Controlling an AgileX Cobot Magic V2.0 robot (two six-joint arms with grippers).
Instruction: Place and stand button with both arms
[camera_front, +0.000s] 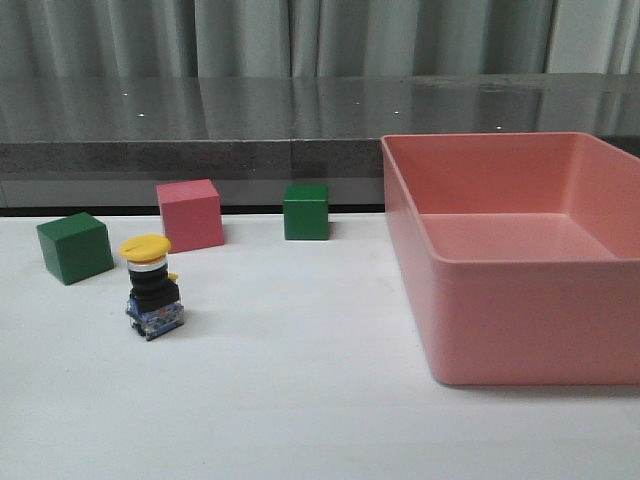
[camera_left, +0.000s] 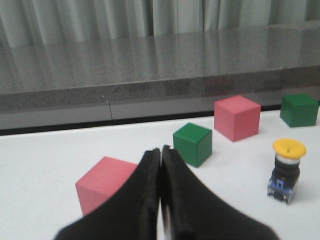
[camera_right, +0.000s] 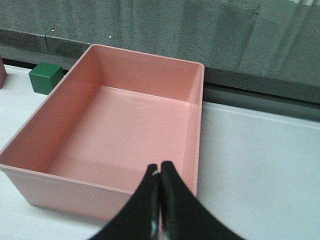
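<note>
Grey curtains and a dark ledge are seen behind a white surface (camera_front: 300, 400). At lower left of the front view the button (camera_front: 151, 287) is set upright on its base block, yellow cap on top, so the standing appears already done. It is ringed loosely by a green cube (camera_front: 74, 247), a pink cube (camera_front: 190, 215) and a second green cube (camera_front: 305, 211), none touching it. Open room lies between it and the pink bin (camera_front: 520, 300) at right. The left end effector (camera_left: 160, 155) is pressed together, empty; the right end effector (camera_right: 159, 170) likewise, above the bin's near wall.
</note>
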